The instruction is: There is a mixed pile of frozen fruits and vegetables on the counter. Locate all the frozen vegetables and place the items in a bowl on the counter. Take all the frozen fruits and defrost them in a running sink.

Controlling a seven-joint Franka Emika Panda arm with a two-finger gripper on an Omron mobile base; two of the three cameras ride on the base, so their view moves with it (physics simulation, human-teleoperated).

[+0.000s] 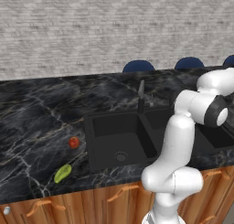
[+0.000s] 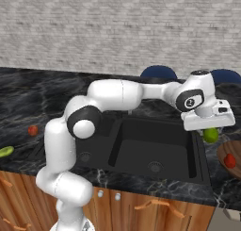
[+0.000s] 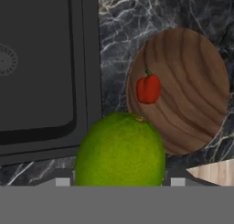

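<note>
Hand: clenched on green ball, held above the tabletop between sink and wooden bowl. Red chunk: inside bowl. Red-orange ball, yellow-green oblong: tabletop, left of sink.

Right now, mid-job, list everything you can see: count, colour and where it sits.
green ball: one, green, held in the jaws above the counter beside the bowl
red chunk: one, bright red, inside the bowl
bowl: one, wooden brown, on the counter right of the sink
red-orange ball: one, on the counter left of the sink
yellow-green oblong: one, near the counter's front edge
sink: one, black double basin
counter: one, black marble
gripper: one, white, shut on the ball
</note>
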